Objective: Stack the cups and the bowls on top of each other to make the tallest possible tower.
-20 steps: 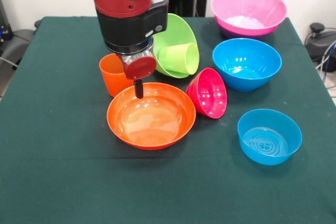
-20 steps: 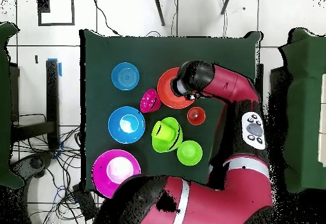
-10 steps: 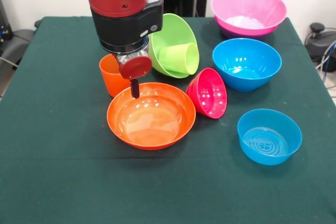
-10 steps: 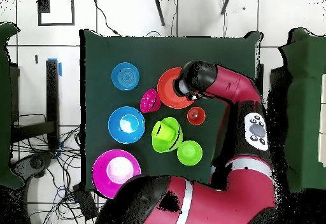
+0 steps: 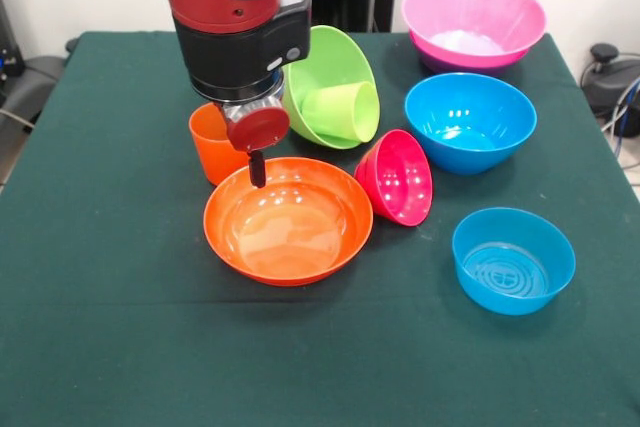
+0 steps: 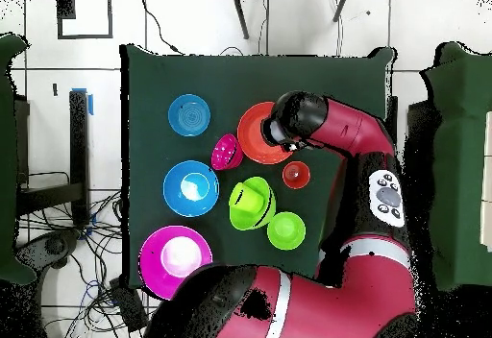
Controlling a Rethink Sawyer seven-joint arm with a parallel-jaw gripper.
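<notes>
Nothing stacked into a tower yet; pieces spread singly, presumably awaiting pickup. Nearest the surface's [image 5: 90,347] front edge, small blue bowl [image 5: 513,260] upright, then wide orange bowl [image 5: 288,219] and tipped red bowl [image 5: 396,177] just beside it. Over orange bowl's back rim, claw [image 5: 257,169] hanging, empty as far as visible; spread impossible to tell. Behind, orange cup [image 5: 213,142], lime cup [image 5: 340,111] lying inside tilted green bowl [image 5: 333,59], bigger blue bowl [image 5: 469,120], pink bowl [image 5: 473,18] toward the far edge.

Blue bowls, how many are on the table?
2. The bigger blue bowl sits in front of the pink bowl. The smaller blue bowl sits nearer the camera, right of the orange bowl. None looks hidden.
</notes>
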